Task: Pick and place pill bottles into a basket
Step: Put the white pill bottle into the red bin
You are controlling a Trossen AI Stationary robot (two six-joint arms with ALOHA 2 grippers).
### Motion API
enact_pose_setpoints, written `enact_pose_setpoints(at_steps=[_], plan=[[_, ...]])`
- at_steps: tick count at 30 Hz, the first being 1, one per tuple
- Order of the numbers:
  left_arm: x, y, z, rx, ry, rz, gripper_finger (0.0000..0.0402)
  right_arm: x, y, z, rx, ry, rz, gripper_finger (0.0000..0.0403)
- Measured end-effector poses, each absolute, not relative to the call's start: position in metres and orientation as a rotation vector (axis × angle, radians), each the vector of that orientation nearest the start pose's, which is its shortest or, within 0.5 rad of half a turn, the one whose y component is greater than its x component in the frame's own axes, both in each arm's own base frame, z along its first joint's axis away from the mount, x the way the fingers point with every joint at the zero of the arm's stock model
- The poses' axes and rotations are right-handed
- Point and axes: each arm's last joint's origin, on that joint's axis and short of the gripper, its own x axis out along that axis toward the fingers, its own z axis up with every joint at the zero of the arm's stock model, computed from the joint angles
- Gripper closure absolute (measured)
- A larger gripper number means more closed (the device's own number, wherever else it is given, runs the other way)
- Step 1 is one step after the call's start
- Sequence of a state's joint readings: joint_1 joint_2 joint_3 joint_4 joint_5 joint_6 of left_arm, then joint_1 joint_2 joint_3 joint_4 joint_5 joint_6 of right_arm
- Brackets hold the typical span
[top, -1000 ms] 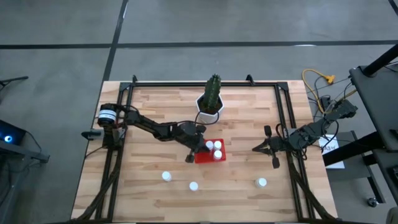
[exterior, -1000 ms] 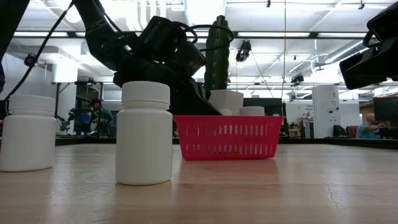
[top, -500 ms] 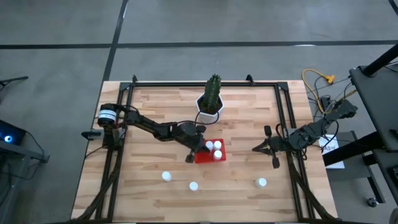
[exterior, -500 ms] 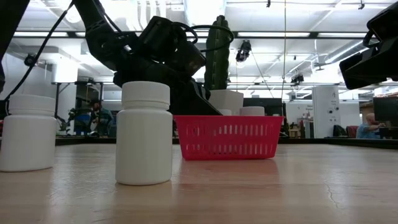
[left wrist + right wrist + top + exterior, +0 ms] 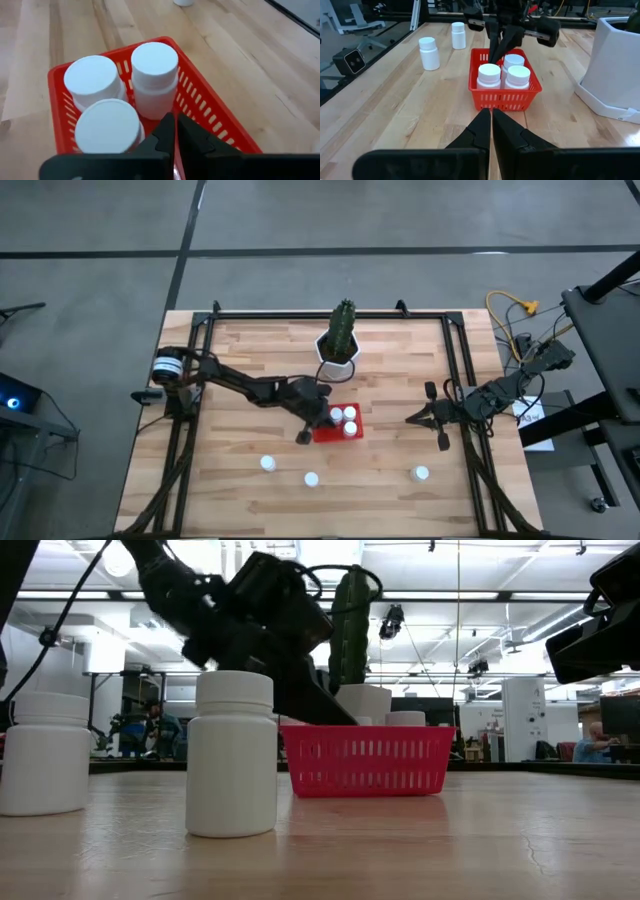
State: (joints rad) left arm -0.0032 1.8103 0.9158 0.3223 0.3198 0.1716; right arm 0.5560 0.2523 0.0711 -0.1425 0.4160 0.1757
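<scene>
Bottles [image 5: 343,420]: I see 3 in the basket [image 5: 322,433]; left end effector [image 5: 304,437] pressed together over it, right end effector [image 5: 411,420] pressed together, well apart.

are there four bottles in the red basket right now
No, the left wrist view shows only three pill bottles standing in the basket.

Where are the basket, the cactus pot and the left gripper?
basket [image 5: 321,434]: high view, bare left rim.
cactus pot [image 5: 337,363]: high view, white front wall.
left gripper [image 5: 175,131]: left wrist view, between its shut fingers.
</scene>
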Motion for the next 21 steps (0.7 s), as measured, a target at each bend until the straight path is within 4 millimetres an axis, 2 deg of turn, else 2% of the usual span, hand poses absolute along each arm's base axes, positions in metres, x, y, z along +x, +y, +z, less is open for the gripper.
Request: enact_pose_setpoints(at_steps=[9,13,21], plan=[[0.376,-0.022,0.185,0.124,0.661,-0.389,0.04,0.096,0.046,0.154,0.021,0.304,0.113,0.0394],[0.377,-0.026,0.188,0.167,0.735,-0.335,0.04,0.096,0.046,0.154,0.022,0.304,0.112,0.0394],[0.376,-0.029,0.189,0.179,0.761,-0.285,0.04,0.096,0.046,0.153,0.023,0.307,0.112,0.0394]])
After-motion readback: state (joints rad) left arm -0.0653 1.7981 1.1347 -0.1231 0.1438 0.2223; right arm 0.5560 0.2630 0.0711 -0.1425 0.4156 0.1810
